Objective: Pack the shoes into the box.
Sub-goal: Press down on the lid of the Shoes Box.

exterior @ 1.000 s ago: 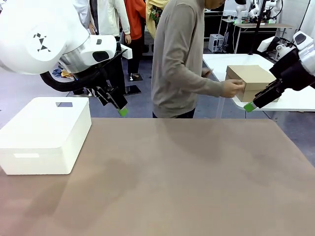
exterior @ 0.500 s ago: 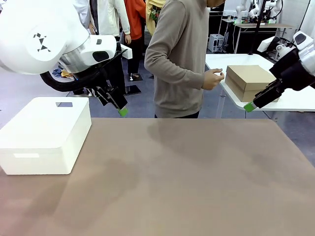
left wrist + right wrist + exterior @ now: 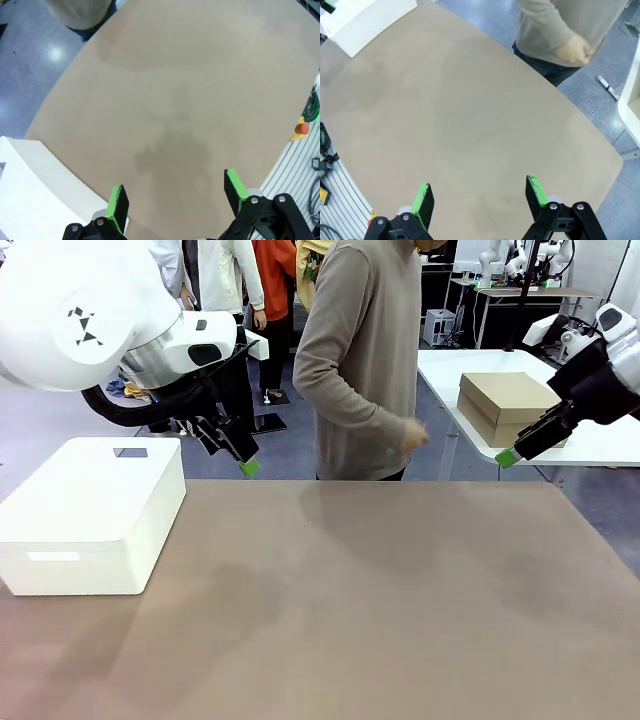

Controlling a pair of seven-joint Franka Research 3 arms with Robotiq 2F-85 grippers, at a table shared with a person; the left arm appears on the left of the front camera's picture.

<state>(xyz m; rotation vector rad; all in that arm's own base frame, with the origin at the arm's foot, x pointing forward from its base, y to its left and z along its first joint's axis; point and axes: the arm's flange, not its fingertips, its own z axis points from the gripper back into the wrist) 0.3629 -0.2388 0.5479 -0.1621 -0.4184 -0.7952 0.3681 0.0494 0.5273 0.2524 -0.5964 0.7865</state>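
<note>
Above the far left part of the tabletop (image 3: 380, 590), the left gripper (image 3: 175, 200) hangs with its green pads (image 3: 118, 201) spread wide and nothing between them; from its wrist view it looks down on bare brown surface, with the corner of the white box (image 3: 90, 515) at the lower left. Over at the far right edge, the right gripper (image 3: 477, 197) hangs just as wide and just as empty, its black fingers and green tip (image 3: 507, 456) pointing down and toward the middle in the front view. Behind that gripper, off the tabletop altogether, the brown cardboard box (image 3: 510, 405) sits closed on a white side table (image 3: 600, 445), near that table's front left corner. The person (image 3: 360, 360) in a grey-beige long-sleeved top stands at the far edge of the tabletop, roughly at its middle, body turned sideways, one hand (image 3: 413, 434) loosely curled at hip height and holding nothing that I can make out; the right wrist view catches the same hand (image 3: 577, 49) beyond the far edge. That hand is well apart from the cardboard box. The white box rests against the left edge of the tabletop, open, a small dark handle hole in its far wall. Other people stand farther back in the room.
</note>
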